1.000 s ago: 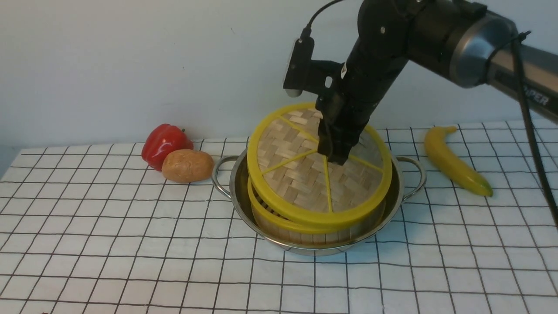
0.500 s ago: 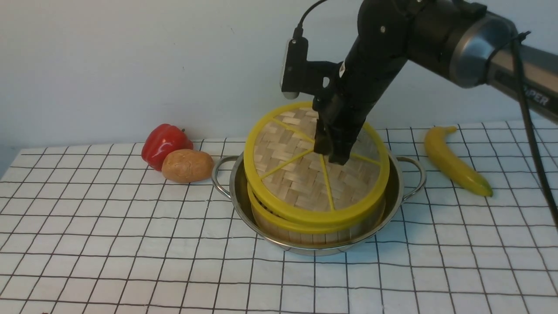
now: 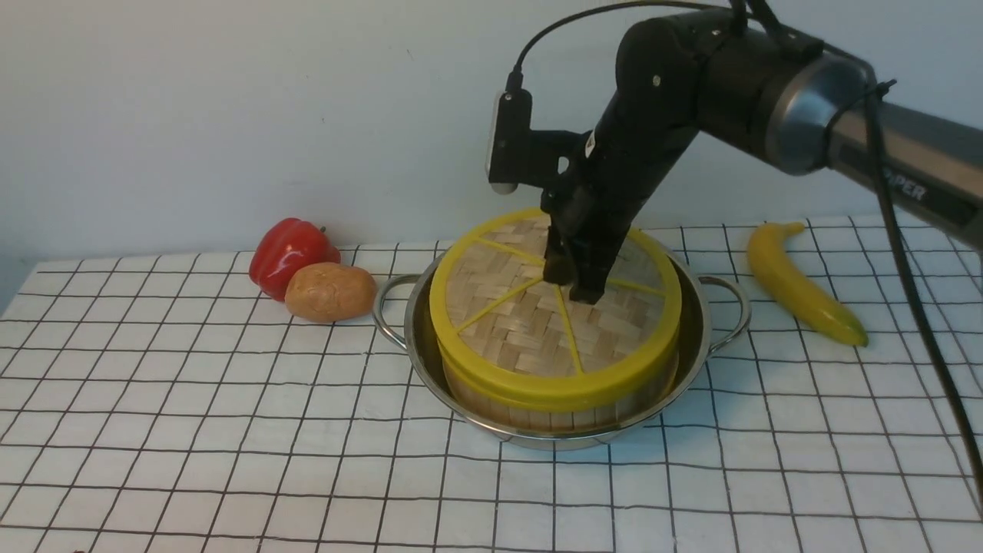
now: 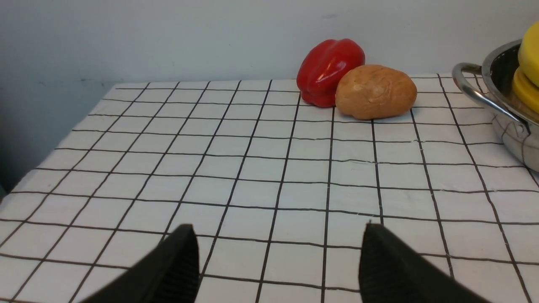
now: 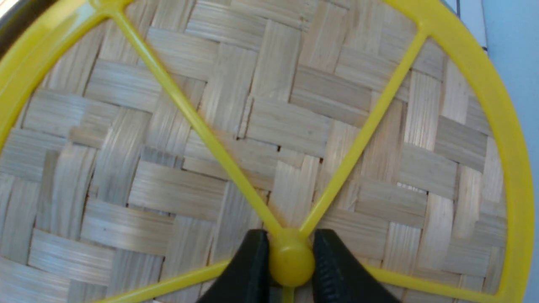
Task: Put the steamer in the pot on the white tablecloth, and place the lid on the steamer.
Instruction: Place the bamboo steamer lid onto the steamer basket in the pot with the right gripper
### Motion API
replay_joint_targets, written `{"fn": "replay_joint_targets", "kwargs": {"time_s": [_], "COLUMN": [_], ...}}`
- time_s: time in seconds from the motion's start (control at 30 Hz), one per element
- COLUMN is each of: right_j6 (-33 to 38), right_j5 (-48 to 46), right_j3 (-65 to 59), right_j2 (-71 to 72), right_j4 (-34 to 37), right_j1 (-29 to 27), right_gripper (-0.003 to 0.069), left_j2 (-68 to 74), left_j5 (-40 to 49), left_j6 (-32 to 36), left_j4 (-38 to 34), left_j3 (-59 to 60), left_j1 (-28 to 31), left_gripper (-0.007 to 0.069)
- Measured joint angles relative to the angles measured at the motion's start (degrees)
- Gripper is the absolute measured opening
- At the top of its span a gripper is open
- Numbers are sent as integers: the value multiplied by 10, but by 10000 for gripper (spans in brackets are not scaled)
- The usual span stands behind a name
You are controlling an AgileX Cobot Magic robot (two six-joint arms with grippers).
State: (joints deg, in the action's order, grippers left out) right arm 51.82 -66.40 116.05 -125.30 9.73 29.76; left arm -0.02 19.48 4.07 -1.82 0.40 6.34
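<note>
woven-bamboo yellow-rimmed lid (image 3: 553, 330) is seated on bamboo steamer (image 3: 561, 415) in shiny steel pot (image 3: 695, 338), knob (image 5: 291, 261) pinched by right gripper (image 3: 572, 286); left gripper (image 4: 280, 233) is parted, empty. noted nearby: one red pepper (image 3: 288, 253), one brown potato (image 3: 330, 292), one yellow banana (image 3: 799, 288).

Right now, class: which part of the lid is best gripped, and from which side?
The small centre knob, from straight above: the lid lies flat on the steamer, its rim wide, the knob standing up. The right end effector pinches it so.

Right gripper (image 3: 570, 286) tipped down, clamped on lid (image 3: 530, 338) knob, left gripper (image 4: 278, 229) spread wide, empty
</note>
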Motion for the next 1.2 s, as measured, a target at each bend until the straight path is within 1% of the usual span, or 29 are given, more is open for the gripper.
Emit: {"fn": "replay_joint_targets", "kwargs": {"time_s": [0.5, 0.73, 1.07, 1.2], "right_j6": [22, 25, 27, 23], "right_j5": [18, 14, 36, 54], "right_j3": [0, 2, 3, 3], "right_j2": [0, -16, -18, -21], "right_j4": [2, 3, 4, -15], "right_j1": [0, 0, 0, 0], "right_gripper": [146, 146, 146, 146], "left_j2": [0, 0, 0, 0], "left_j5": [0, 0, 0, 0], "left_j6": [0, 0, 0, 0], "left_j4": [0, 0, 0, 0], "left_j3": [0, 0, 0, 0], "left_j1": [0, 0, 0, 0], "left_gripper": [474, 474, 474, 474]}}
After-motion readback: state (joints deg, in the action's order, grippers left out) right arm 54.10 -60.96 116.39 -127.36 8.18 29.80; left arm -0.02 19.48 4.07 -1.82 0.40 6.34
